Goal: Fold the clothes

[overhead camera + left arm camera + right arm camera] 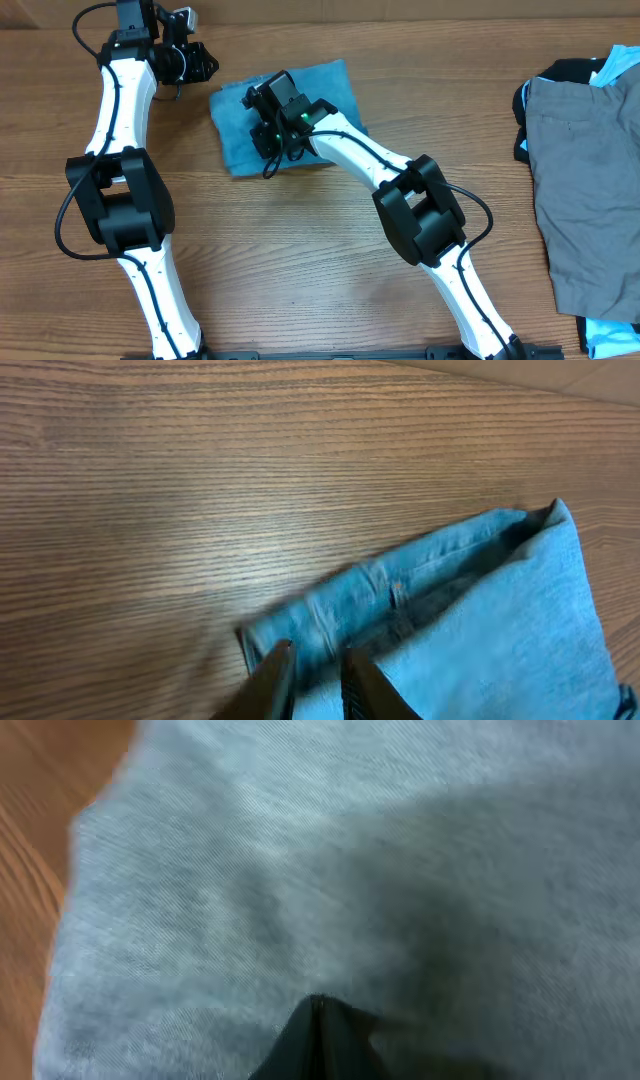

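Across the wooden surface [330,260] – overhead view, with both wrist views for detail.

Grey trousers [585,200] – the largest item, spread flat at the right edge of the surface, well apart from both arms.

Light-blue denim jeans [335,90] – folded into a compact rectangle, lying flat near the far middle of the surface, slightly skewed. The left wrist view shows a stitched band running along one long edge of the fold.

Black garment [560,72] – shows from under the far end of the grey trousers, bunched.

Pale-blue garment [622,62] – only partly seen at the far right corner, above the black one; another strip of pale blue shows at the near right corner under the trousers.

Right gripper [320,1010] – its arm reaches in from the near right, and the wrist sits over the middle of the folded jeans. The fingers are closed to a single point against the denim. Whether any cloth is pinched between them cannot be told.

Left gripper [318,655] – at the far left, just beside the jeans' left corner. Its fingers stand a narrow gap apart above that corner, and nothing is seen gripped between them.
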